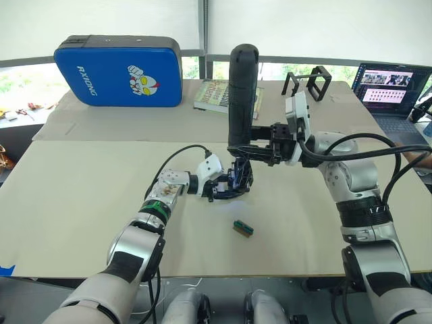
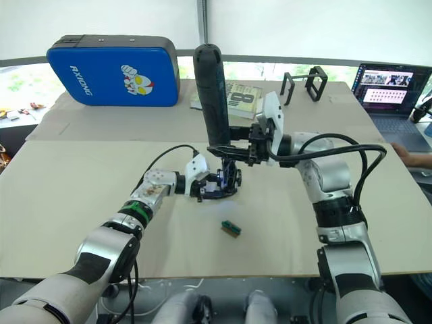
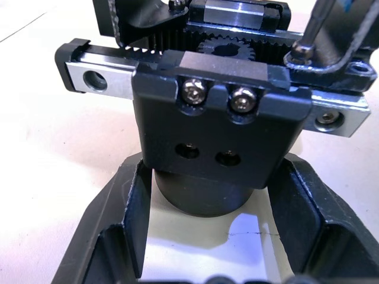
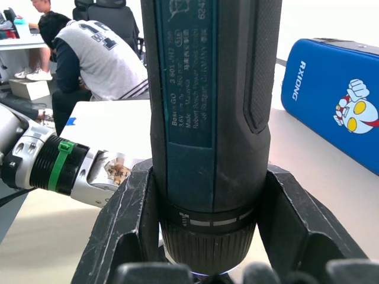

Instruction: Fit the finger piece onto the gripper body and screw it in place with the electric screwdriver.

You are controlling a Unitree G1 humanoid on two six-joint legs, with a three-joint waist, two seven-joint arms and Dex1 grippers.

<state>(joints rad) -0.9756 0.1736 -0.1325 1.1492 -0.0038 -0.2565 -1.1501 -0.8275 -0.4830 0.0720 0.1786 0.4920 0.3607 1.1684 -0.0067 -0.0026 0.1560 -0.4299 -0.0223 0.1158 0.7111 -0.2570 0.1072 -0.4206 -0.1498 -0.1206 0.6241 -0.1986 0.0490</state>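
Centre frame: one left gripper (image 1: 226,187) clamped around one gripper body (image 3: 222,118). Just right, one right gripper (image 1: 244,152) closed on one upright electric screwdriver (image 1: 242,94). Lower centre: one green-and-brown block (image 1: 243,228).

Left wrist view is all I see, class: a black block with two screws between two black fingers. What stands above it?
Observer: The electric screwdriver, upright, its tip down at the gripper body.
Operator: What holds the tool?
Observer: The right end effector, clamped around its lower barrel.
Operator: Anything loose on the table nearby?
Observer: A small green-and-brown block, lying apart, nearer the robot than the left end effector.
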